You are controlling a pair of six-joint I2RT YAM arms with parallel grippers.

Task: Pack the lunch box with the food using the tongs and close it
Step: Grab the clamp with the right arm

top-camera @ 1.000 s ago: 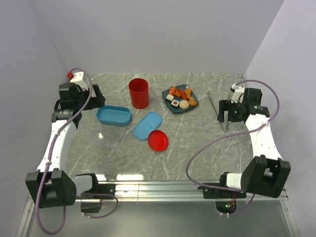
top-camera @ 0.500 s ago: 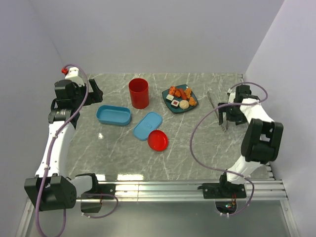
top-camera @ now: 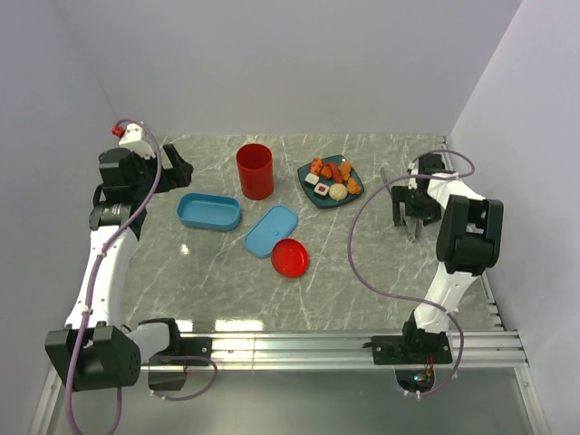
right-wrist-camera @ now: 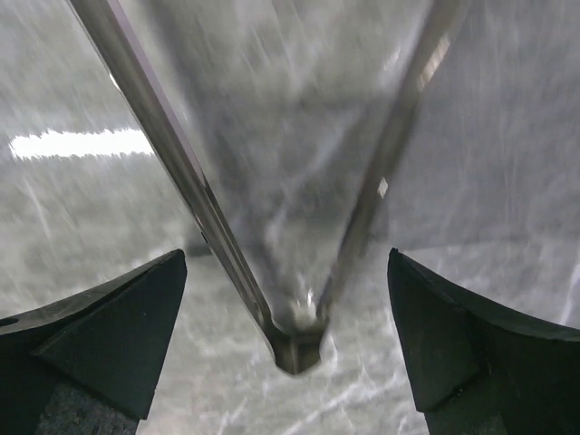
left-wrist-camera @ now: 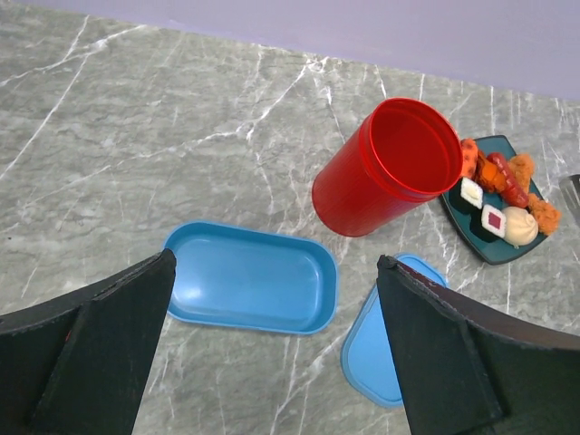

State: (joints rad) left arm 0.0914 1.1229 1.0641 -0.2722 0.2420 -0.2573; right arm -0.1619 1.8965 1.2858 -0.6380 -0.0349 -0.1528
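Tongs (right-wrist-camera: 168, 149) on table (top-camera: 344, 263), hinge end inside wide-open R gripper (right-wrist-camera: 285, 265). L gripper (left-wrist-camera: 276, 265) wide too, above box (left-wrist-camera: 245, 292).

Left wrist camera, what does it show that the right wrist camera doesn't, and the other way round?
Left wrist only: the open lunch box, its lid lying beside it, the red cup, and the dark plate carrying the food.
Right wrist only: a blurred close-up of the tongs, their joined end lying between the two fingers.
Both: the grey marble table, plus each arm's own pair, left fingers and right fingers, spread wide with nothing gripped.
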